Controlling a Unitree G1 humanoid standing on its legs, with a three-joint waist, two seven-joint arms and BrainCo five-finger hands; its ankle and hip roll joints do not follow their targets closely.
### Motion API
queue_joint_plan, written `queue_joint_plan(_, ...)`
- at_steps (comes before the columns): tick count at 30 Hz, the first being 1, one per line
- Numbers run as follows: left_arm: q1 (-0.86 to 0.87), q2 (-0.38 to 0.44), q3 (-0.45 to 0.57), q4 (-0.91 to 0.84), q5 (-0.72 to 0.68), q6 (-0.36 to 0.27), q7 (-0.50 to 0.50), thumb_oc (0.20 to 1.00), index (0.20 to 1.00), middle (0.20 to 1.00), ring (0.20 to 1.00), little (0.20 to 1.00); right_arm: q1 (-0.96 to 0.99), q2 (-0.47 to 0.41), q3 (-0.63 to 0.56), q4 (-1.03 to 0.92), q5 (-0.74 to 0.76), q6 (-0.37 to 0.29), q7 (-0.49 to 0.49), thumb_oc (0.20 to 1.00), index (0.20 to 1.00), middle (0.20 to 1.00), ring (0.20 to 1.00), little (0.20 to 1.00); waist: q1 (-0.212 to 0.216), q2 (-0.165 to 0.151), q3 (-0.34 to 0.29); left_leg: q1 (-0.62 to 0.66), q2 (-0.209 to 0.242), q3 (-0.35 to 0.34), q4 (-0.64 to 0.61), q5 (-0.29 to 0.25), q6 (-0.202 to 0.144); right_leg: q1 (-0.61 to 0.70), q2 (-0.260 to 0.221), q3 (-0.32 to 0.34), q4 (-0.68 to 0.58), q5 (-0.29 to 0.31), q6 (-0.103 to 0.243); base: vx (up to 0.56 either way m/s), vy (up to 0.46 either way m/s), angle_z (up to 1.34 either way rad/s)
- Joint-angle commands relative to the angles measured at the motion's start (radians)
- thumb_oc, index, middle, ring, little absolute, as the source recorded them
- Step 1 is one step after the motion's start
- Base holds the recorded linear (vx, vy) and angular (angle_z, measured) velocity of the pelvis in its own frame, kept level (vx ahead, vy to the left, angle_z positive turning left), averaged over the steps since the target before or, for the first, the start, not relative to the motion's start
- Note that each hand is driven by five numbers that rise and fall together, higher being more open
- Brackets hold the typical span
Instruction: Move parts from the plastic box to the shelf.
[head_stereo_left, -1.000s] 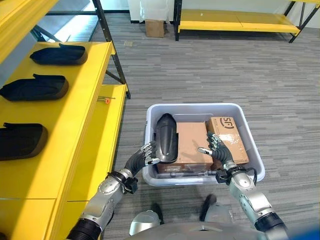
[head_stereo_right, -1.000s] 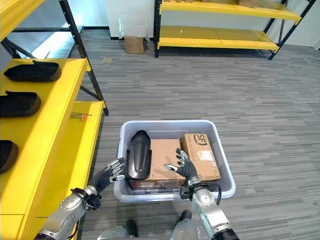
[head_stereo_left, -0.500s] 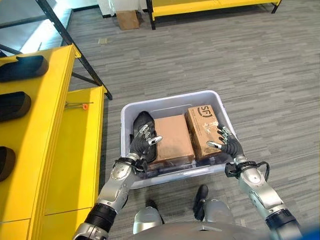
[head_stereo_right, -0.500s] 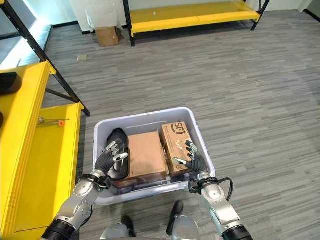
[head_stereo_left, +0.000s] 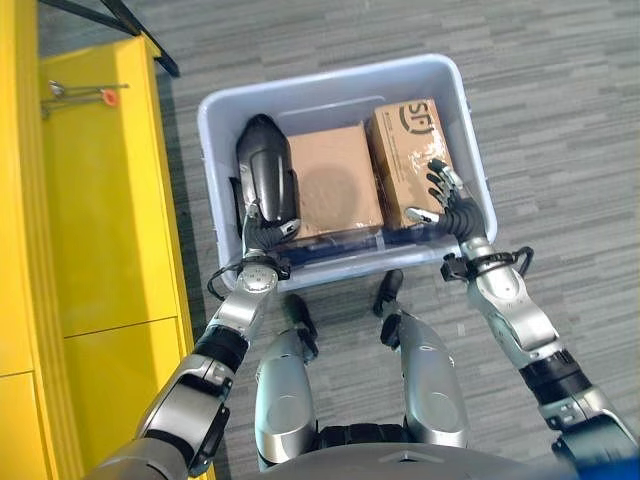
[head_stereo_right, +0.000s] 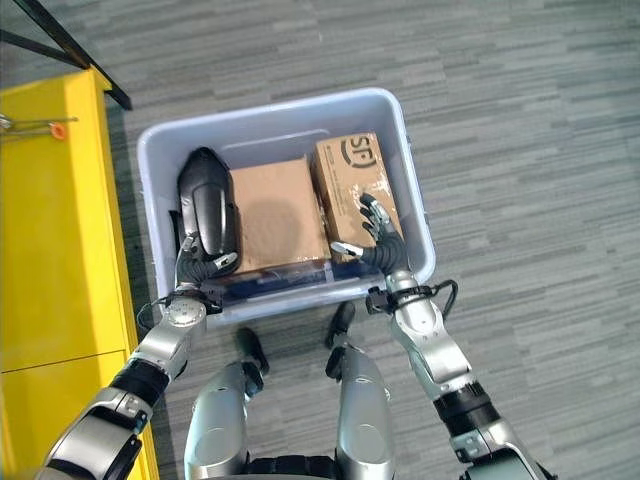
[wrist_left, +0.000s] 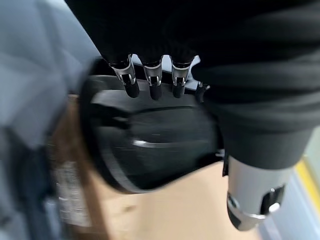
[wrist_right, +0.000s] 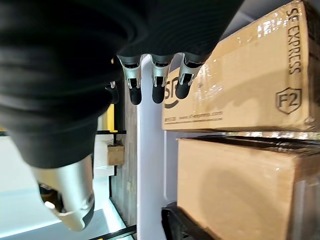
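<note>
A black moulded part lies along the left side of the pale plastic box, beside two cardboard cartons. My left hand is at the part's near end. Its fingers are held straight just above the part and the thumb stands apart, so the hand is open. My right hand hovers open over the near end of the right carton, close to the box's near wall. Its fingertips show above that carton.
The middle carton lies between the part and the right carton. A yellow shelf runs along the left, with a small orange-tipped tool on it. Grey floor surrounds the box.
The camera has tilted down, so the whole picture shifted. My left hand went from beside the part to its near end, and the part now lies flat. The right hand stays over the right carton.
</note>
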Motion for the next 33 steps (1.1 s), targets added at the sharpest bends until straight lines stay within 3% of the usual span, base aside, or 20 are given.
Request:
queue_joint_plan(1,0.02,0.011,-0.007,-0.047,0.05,-0.003,0.093,1.0,1.0,1.0,1.0,1.0,0.028,-0.026,0.001,-0.093,0.011,-0.008,0.014,1.0,1.0,1.0,1.0,1.0,-0.001,-0.024,-0.035,-0.062,0.024,-0.065,-0.011,0.041,-0.034,0.023,-0.047,0.035,0.15,-0.163,0.146,-0.06,-0.063,-0.08)
queue_joint_plan(2,0.0,0.007,-0.002,-0.027,0.062,0.02,0.125,1.0,1.0,1.0,1.0,1.0,0.024,-0.033,0.006,-0.094,0.006,0.004,0.013,1.0,1.0,1.0,1.0,1.0,-0.005,-0.035,-0.033,-0.087,0.03,-0.066,0.003,0.039,-0.036,0.0,-0.043,0.035,0.16,-0.165,0.144,-0.03,-0.044,-0.07)
queue_joint_plan(9,-0.095,-0.009,0.027,0.061,0.091,0.018,0.169,1.0,1.0,1.0,1.0,1.0,0.027,-0.054,0.004,-0.079,0.033,0.0,0.001,1.0,1.0,1.0,1.0,1.0,-0.045,-0.09,-0.033,-0.207,0.072,-0.063,0.095,0.009,-0.047,-0.108,-0.019,0.046,0.2,-0.173,0.139,-0.03,-0.037,-0.05)
queue_joint_plan(15,-0.163,-0.006,0.038,0.104,0.052,-0.007,0.166,1.0,1.0,1.0,1.0,1.0,0.011,-0.06,-0.002,-0.08,0.049,0.019,0.015,1.0,1.0,1.0,1.0,1.0,-0.072,-0.111,-0.033,-0.25,0.094,-0.056,0.128,0.0,-0.054,-0.152,-0.013,0.053,0.215,-0.176,0.14,-0.02,-0.016,-0.07)
queue_joint_plan(19,-0.224,0.008,0.034,0.161,0.083,0.019,0.157,1.0,1.0,1.0,1.0,1.0,-0.006,-0.056,0.013,-0.069,0.05,0.023,0.016,1.0,1.0,1.0,1.0,1.0,-0.089,-0.128,-0.033,-0.284,0.11,-0.053,0.151,-0.005,-0.061,-0.185,-0.009,0.056,0.229,-0.18,0.138,-0.02,-0.039,-0.04)
queue_joint_plan(27,-0.292,0.044,-0.058,0.211,0.311,0.0,0.005,1.0,1.0,1.0,1.0,1.0,-0.014,-0.065,0.026,-0.048,0.055,0.016,0.039,1.0,1.0,1.0,1.0,1.0,-0.117,-0.148,-0.033,-0.292,0.122,-0.033,0.166,-0.015,-0.067,-0.202,0.003,0.065,0.229,-0.177,0.137,0.0,-0.014,-0.02)
queue_joint_plan(30,-0.285,0.027,-0.128,0.194,0.396,-0.01,-0.054,1.0,1.0,1.0,1.0,1.0,-0.009,-0.074,0.028,-0.048,0.029,0.031,0.07,1.0,1.0,1.0,1.0,1.0,-0.126,-0.144,-0.033,-0.274,0.118,-0.018,0.152,-0.012,-0.068,-0.189,0.004,0.066,0.217,-0.175,0.139,-0.01,0.03,-0.12)
queue_joint_plan(33,-0.256,0.004,-0.185,0.167,0.479,-0.028,-0.072,1.0,1.0,1.0,1.0,1.0,0.006,-0.077,0.023,-0.029,0.028,0.002,0.094,1.0,1.0,1.0,1.0,1.0,-0.131,-0.14,-0.033,-0.253,0.112,-0.005,0.136,-0.011,-0.069,-0.175,0.004,0.069,0.204,-0.171,0.143,-0.02,0.026,-0.1)
